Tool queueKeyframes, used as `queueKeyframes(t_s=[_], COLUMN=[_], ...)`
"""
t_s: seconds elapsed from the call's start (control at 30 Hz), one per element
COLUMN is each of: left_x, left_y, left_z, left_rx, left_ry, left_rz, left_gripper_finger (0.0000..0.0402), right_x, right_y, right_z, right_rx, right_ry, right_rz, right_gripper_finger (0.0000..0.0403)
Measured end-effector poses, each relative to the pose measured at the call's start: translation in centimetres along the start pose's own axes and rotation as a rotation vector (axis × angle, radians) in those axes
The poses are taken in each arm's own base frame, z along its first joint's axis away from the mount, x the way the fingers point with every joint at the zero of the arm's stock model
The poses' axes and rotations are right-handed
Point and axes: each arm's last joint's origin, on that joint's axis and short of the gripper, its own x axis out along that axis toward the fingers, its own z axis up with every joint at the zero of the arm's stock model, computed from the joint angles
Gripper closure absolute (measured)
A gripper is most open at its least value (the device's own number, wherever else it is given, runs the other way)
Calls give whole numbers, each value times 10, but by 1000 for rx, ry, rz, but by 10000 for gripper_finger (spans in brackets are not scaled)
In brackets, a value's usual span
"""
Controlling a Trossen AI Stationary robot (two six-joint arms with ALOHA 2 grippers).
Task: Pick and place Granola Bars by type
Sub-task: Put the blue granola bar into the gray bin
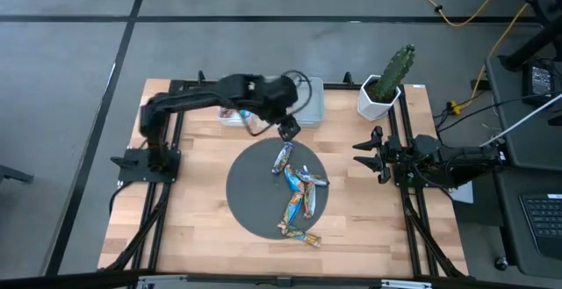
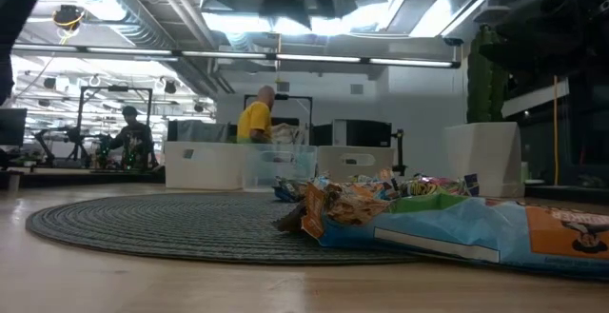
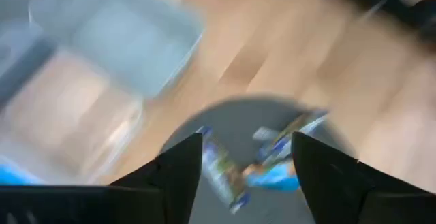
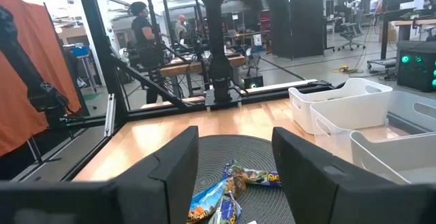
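Several granola bars in shiny blue, orange-brown and silver wrappers [image 1: 299, 192] lie scattered on a round grey mat [image 1: 250, 192], and they show close up in the low view [image 2: 381, 204]. My left gripper [image 1: 288, 129] hangs open above the mat's far edge, just beyond the farthest bar [image 1: 283, 155]. In its blurred wrist view the open fingers [image 3: 242, 163] frame bars [image 3: 221, 173] lying farther off, with nothing between them. My right gripper [image 1: 369, 155] waits open at the table's right side, level and pointing toward the mat; the bars [image 4: 228, 186] lie ahead of its fingers.
Along the table's far edge stand a clear bin [image 1: 233, 115] and a pale bin [image 1: 309, 104], and a cactus in a white pot [image 1: 382, 91] stands at the far right corner. Bare wood [image 1: 193, 210] surrounds the mat. People show in the room beyond [image 2: 255, 118].
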Motion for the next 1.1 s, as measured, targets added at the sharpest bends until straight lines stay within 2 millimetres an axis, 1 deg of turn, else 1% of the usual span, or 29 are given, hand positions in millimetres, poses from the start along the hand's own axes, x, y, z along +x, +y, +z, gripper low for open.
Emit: queueKeyframes(t_s=[0.13, 0.27, 0.37, 0.47, 0.57, 0.77, 1.1], left_x=[48, 95, 121, 143, 158, 179, 204], left_y=[2, -2, -5, -8, -11, -12, -9], left_z=[-6, -14, -21, -29, -36, -45, -54], left_rx=[8, 12, 9, 6, 11, 11, 18], left_ry=[142, 233, 288, 341, 375, 427, 467], left_rz=[82, 123, 147, 165, 181, 179, 212], left_gripper_finger=[151, 128, 115, 109, 107, 107, 107], right_x=[0, 0, 0, 0, 0, 0, 0], right_y=[1, 1, 1, 1, 1, 1, 1], right_z=[0, -1, -2, -2, -2, -2, -2], right_rx=[-1, 1, -2, -2, -2, -2, -2], right_ry=[8, 18, 23, 27, 27, 27, 27], right_rz=[40, 50, 50, 49, 50, 50, 50], right_gripper_finger=[214, 214, 214, 214, 214, 214, 214])
